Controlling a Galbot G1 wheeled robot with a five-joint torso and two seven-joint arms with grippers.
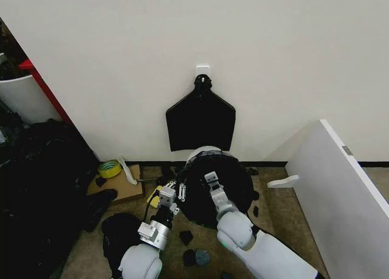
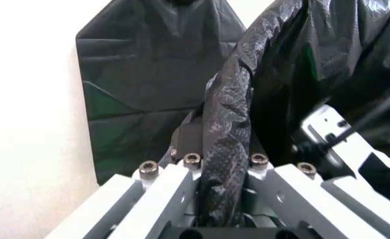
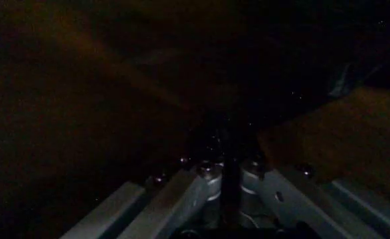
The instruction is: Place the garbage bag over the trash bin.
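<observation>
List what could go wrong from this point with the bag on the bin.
1. The left gripper pinches only a thin bunched strip of the garbage bag; it may tear or slip out.
2. A sliver of the trash bin rim shows uncovered near the wall, so the bag may sit unevenly or pull off.

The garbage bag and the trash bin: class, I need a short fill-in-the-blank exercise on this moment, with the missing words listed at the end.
1. The garbage bag is draped over the ____ of the trash bin.
2. The left gripper is shut on a bunched fold of the ____.
3. A flat black sheet hangs on the ____ behind the bin.
4. A roll of yellow tape lies on a piece of ____.

Missing words: top; garbage bag; wall; cardboard
</observation>
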